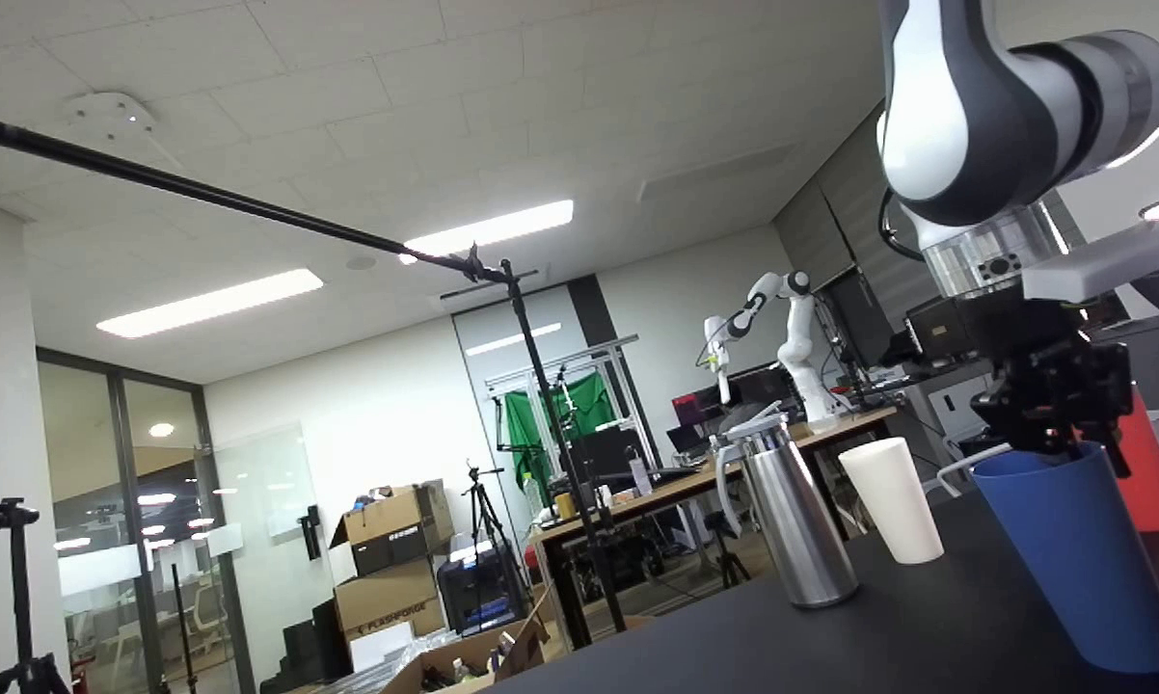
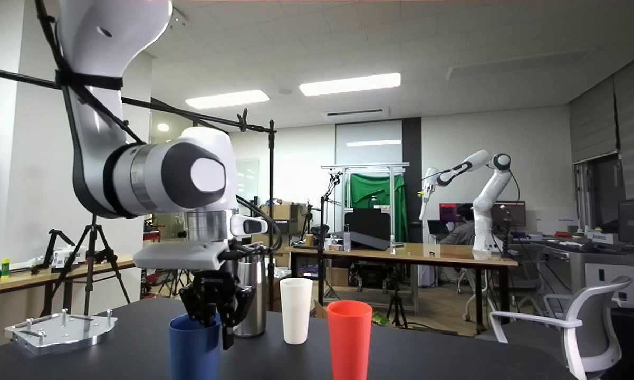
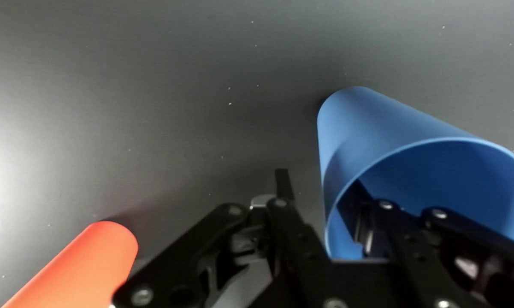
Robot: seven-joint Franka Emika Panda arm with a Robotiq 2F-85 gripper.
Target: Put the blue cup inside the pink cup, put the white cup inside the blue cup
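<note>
- At 3 o'clock in the wrist view, the blue cup (image 3: pixel 428 171) stands on the matt black tabletop (image 3: pixel 175 107), mouth up.
- Your gripper (image 3: pixel 320 188) straddles its wall at the rim's 9 o'clock: one finger inside, one outside, jaws spread, a gap between outer finger and wall, nothing pinched.
- Expect it light and fairly stiff; the thin plastic may flex oval if you squeeze hard, though it looks unlikely to crack.
- Grip just below the rim, right where you are; the smooth, tapered wall could slide or swing in a shallow bite.
- At 8 o'clock there, the pink cup (image 3: pixel 77 269) is coral-red, smooth and round-sided; its mouth is cut off.
- In an exterior view, the white cup (image 2: pixel 296 310) stands at the blue cup's 2 o'clock, plain, tapered, probably just as light.
- The steel jug (image 1: pixel 799 525), at the white cup's 9 o'clock, looks hard and shiny.
</note>
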